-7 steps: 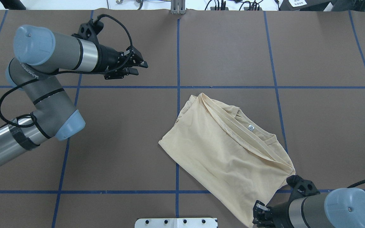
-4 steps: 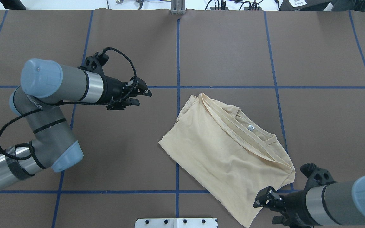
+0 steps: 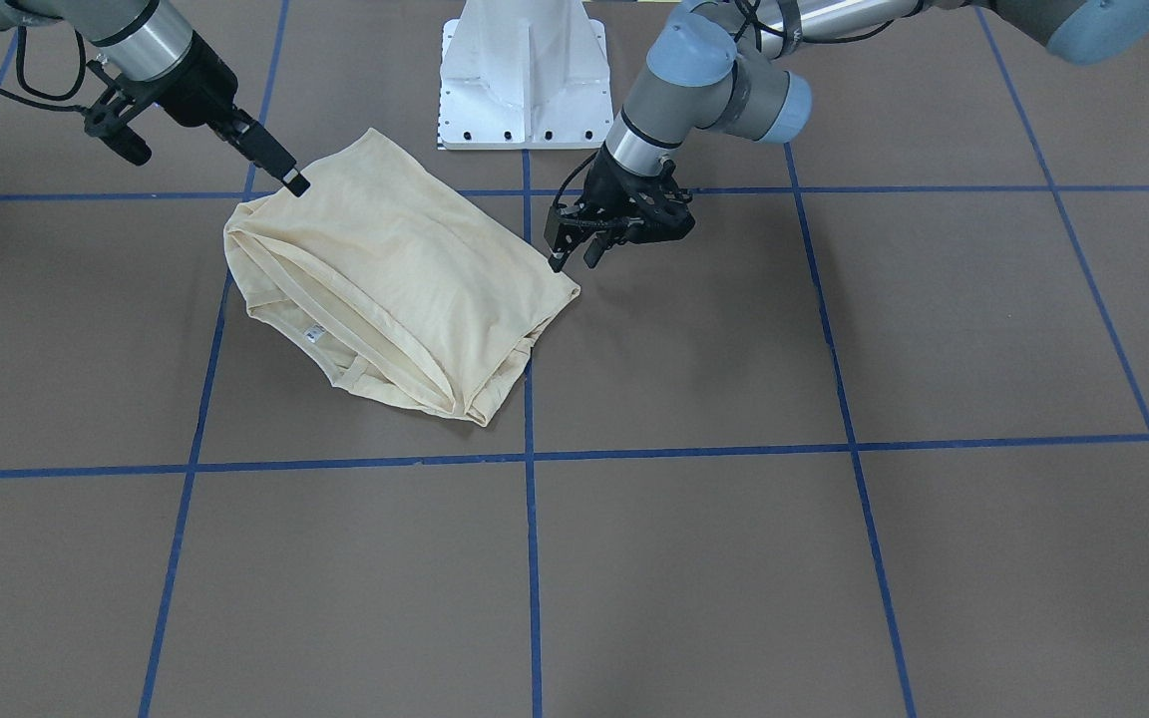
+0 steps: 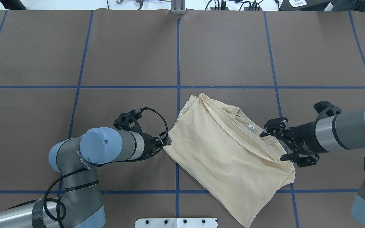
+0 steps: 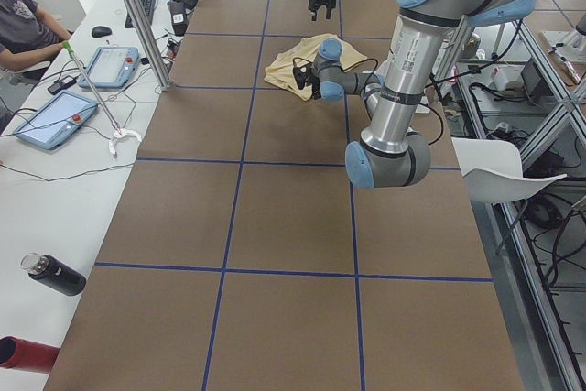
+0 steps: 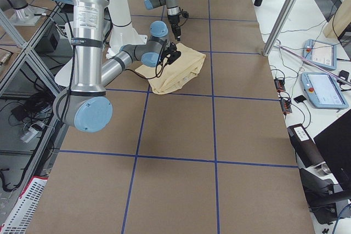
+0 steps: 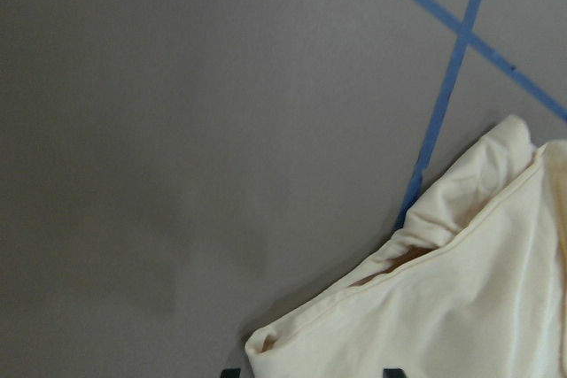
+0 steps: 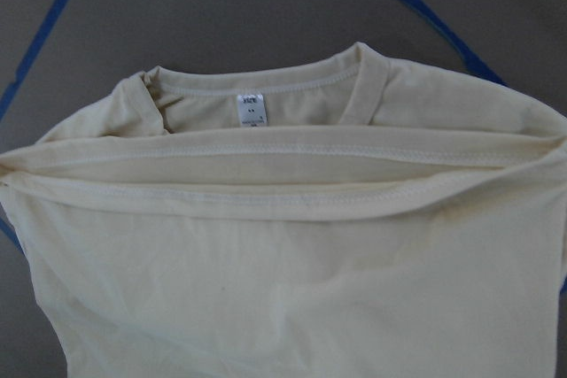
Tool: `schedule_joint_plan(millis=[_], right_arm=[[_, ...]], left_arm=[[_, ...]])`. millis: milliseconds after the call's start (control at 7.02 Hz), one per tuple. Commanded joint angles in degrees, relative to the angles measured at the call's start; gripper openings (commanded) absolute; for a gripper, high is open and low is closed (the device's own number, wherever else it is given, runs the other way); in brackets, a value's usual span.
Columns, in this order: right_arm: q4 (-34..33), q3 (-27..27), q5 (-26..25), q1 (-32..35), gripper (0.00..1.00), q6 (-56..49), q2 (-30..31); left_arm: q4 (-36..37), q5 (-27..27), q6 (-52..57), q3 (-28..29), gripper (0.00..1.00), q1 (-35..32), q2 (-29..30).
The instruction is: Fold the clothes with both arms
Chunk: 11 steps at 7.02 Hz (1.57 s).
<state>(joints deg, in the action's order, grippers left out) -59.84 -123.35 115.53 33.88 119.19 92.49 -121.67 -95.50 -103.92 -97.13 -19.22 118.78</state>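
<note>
1 cream t-shirt (image 4: 220, 158), folded, flat on table (image 4: 122, 47). left gripper (image 4: 167, 141) at shirt's side corner, jaws apart. right gripper (image 4: 272, 145) above shirt's collar end, jaws wide apart.

You get the bench (image 4: 233, 47) from overhead, opposite, and both ends. Both wrist cameras sit close on the shirt (image 8: 283, 289) all views share.
</note>
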Motion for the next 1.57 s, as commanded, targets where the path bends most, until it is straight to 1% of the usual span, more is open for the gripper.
schedule_joint_plan(millis=[0, 285, 713, 855, 998, 1140, 1283, 1425], right_arm=[[-0.01, 3.45, 0.14, 1.80, 1.00, -2.89, -1.43], [-0.01, 4.43, -0.39, 1.80, 1.00, -3.17, -1.70], [-0.01, 5.13, -0.48, 1.98, 1.00, -3.52, -1.79], [-0.01, 5.48, -0.48, 1.98, 1.00, -4.05, -1.79], [-0.01, 5.75, -0.48, 1.98, 1.00, -4.05, -1.96], [-0.01, 6.62, -0.57, 1.98, 1.00, -4.05, -3.01], [-0.01, 7.24, -0.57, 1.98, 1.00, -4.05, -3.54], [-0.01, 7.59, -0.57, 1.98, 1.00, -4.05, -3.81]], left_arm=[[0.30, 0.49, 0.21, 2.29, 0.61, 0.59, 1.45], [0.30, 1.63, 0.82, 2.73, 0.57, 0.32, 1.45], [0.30, 1.81, 1.00, 3.52, 0.49, 0.06, 1.36], [0.21, 2.07, 0.91, 3.52, 0.39, 0.06, 1.36], [0.21, 2.85, 0.91, 3.61, 0.12, 0.06, 1.45], [0.21, 2.86, 1.08, 3.61, 0.00, -0.46, 1.36], [0.21, 2.86, 3.35, 3.52, 0.00, -1.69, 1.45], [0.21, 2.69, 7.29, 3.61, 0.00, -4.48, 1.54]])
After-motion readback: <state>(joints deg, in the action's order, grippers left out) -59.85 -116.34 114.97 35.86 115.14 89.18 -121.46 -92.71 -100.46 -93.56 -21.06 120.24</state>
